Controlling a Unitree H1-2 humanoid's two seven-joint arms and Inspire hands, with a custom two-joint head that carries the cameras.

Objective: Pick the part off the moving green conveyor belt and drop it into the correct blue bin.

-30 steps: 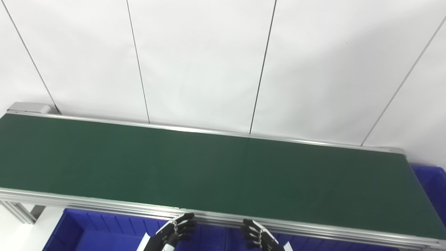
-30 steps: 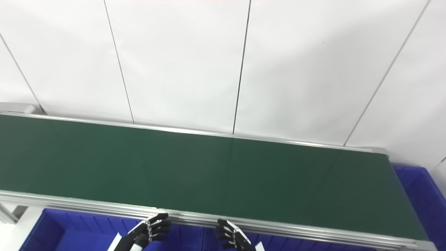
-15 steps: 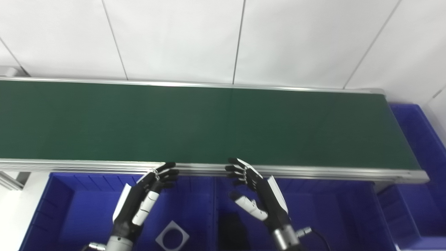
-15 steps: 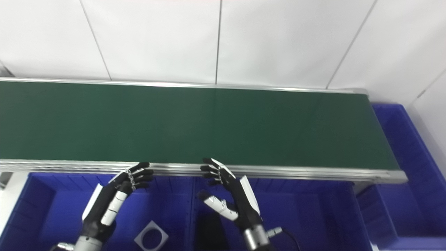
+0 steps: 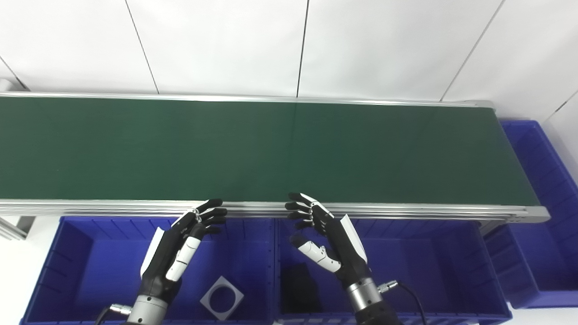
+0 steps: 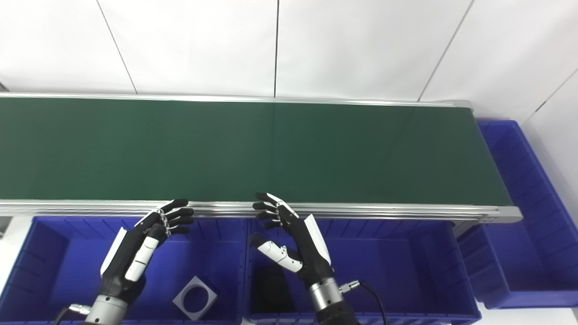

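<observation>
camera tilted down | left hand (image 5: 180,246); right hand (image 5: 327,239) unchanged, empty

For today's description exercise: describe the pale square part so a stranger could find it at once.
Below the green conveyor belt, find the blue bin nearest the left. On its floor lies the pale square part with a round hole; the neighbouring bin's piece is black.

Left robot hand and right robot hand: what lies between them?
In the left eye view, the pale square part and the blue divider wall where the two near bins meet lie between the left robot hand and right robot hand.
</observation>
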